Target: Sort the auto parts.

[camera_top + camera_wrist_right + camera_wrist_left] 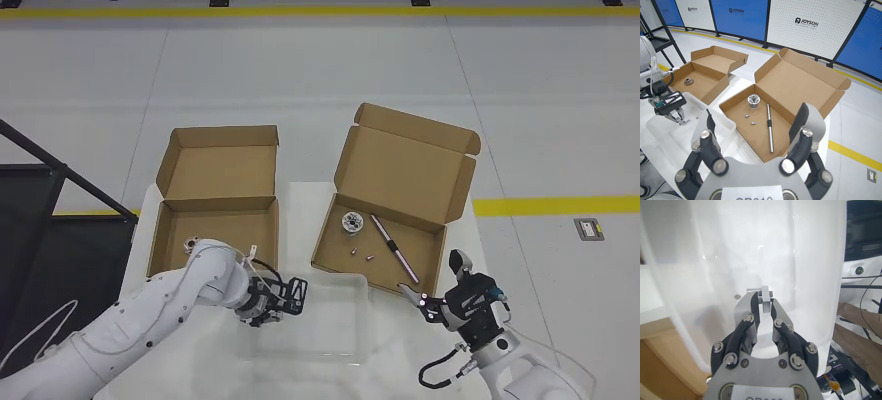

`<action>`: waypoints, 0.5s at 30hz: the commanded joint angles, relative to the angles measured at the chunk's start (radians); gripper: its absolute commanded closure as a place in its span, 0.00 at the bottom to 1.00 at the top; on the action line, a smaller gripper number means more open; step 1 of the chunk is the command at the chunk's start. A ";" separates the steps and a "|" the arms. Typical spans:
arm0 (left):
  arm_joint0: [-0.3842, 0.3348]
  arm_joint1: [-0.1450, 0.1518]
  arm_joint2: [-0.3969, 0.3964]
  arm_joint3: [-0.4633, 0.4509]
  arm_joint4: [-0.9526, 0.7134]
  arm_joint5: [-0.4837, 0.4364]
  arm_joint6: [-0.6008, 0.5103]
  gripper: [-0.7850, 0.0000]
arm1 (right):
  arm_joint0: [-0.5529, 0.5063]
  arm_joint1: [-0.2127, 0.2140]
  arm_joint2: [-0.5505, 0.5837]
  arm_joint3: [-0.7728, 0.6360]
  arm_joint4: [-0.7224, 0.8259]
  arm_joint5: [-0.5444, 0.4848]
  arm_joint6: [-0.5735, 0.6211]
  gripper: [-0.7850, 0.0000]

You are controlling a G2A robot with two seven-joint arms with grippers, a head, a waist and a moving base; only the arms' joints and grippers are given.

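Steel bracket pinched in left gripper, lower centre — lift level over tray wall; right gripper splayed wide.

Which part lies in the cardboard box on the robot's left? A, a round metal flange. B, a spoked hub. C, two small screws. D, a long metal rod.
A: the round metal flange lies in the left box, while the rod, screws and hub lie in the right box.
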 commanded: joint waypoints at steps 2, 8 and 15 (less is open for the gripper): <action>0.016 0.051 -0.059 -0.062 -0.005 0.000 -0.007 1.00 | 0.000 0.000 0.000 0.000 0.000 0.000 0.000 0.00; 0.083 0.147 -0.216 -0.156 -0.008 0.032 0.015 1.00 | 0.000 0.000 0.000 0.000 0.000 0.000 0.000 0.00; 0.192 0.242 -0.418 -0.197 0.050 0.095 0.102 1.00 | 0.000 0.000 0.000 0.000 0.000 0.000 0.000 0.00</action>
